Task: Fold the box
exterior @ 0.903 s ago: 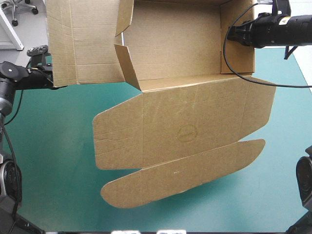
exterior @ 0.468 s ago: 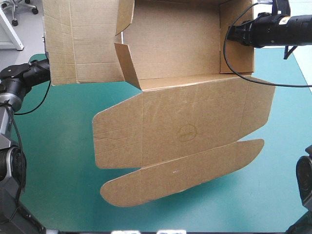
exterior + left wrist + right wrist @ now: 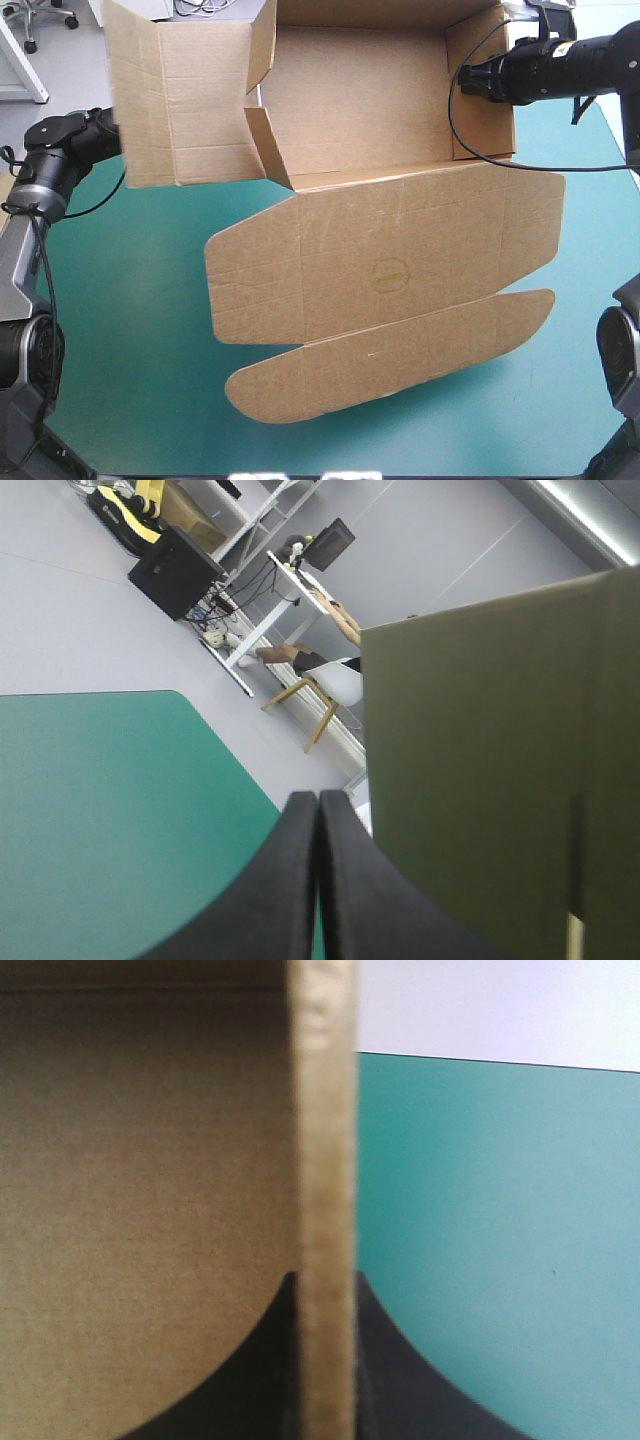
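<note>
Table, teal-green cover, carries the brown box, which occupies the centre and far half of the surface, partly formed and open. Its lid hangs out above the cover toward the near edge, with a rounded tuck flap beyond its near fold and a circular mark pressed into the board. The large left side panel stands raised at the box's far left; a smaller inner flap is angled inward beside it. The right wall is upright. The right gripper is clamped on that wall, the board edge pinched between its black fingers. The left gripper has its fingers pressed together with nothing between them; the raised panel stands just beside it, not gripped.
</note>
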Robot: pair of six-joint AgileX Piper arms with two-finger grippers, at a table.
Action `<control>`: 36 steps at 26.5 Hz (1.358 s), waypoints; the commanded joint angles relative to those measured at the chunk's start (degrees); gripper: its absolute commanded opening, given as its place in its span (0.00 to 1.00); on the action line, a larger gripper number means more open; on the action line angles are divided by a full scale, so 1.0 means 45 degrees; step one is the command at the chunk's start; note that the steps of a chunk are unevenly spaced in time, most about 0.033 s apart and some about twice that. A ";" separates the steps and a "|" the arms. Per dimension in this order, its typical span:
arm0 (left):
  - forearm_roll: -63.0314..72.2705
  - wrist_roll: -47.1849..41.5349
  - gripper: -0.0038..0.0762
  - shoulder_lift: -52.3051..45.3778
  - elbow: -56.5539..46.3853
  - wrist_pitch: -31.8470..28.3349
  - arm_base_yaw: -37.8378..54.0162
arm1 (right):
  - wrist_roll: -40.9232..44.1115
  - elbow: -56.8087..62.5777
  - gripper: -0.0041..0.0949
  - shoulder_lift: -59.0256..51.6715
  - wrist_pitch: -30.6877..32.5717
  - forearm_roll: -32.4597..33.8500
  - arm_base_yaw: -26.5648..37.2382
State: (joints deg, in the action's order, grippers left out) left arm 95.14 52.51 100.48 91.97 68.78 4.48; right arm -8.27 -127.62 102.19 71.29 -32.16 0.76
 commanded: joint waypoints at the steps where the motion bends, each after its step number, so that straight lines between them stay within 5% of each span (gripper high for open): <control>1: 0.1278 0.0024 0.04 -0.0987 0.0679 0.0900 -0.0134 | 0.0246 -0.0352 0.02 -0.0440 0.0014 -0.0085 -0.0004; 9: 0.1143 -0.0085 0.04 -0.1390 0.1201 0.0900 -0.0282 | 0.0546 -0.0352 0.02 -0.0204 -0.0009 0.0141 -0.0217; 18: 0.0908 -0.0133 0.04 -0.1390 0.1201 0.0879 -0.1355 | 0.1444 -0.0352 0.03 -0.0098 -0.0321 0.3017 -0.1840; 23: 0.0302 -0.0363 0.06 -0.1390 0.1201 0.0838 -0.1385 | 0.1673 -0.0352 0.03 0.0133 -0.0233 0.3173 -0.2025; 25: -0.0277 -0.0523 0.15 -0.1390 0.1201 0.0773 -0.1385 | 0.1735 -0.0352 0.03 0.0192 -0.0233 0.3125 -0.2025; 28: -0.1289 -0.0997 0.52 -0.1390 0.1201 0.0778 -0.1385 | 0.1762 -0.0352 0.03 0.0428 -0.0131 0.3125 -0.2025; 30: -0.1487 -0.0997 0.64 -0.1390 0.1201 0.0858 -0.1385 | 0.1839 -0.0352 0.03 0.0545 -0.0048 0.3125 -0.2025; 36: -0.3208 -0.2246 0.66 -0.1410 0.1201 -0.0418 -0.1398 | 0.2376 -0.0352 0.03 0.1068 -0.0024 0.3389 -0.2025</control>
State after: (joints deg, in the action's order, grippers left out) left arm 79.77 44.75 97.11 95.43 68.90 -1.28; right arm 0.58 -127.62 109.75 71.24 -14.46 -8.09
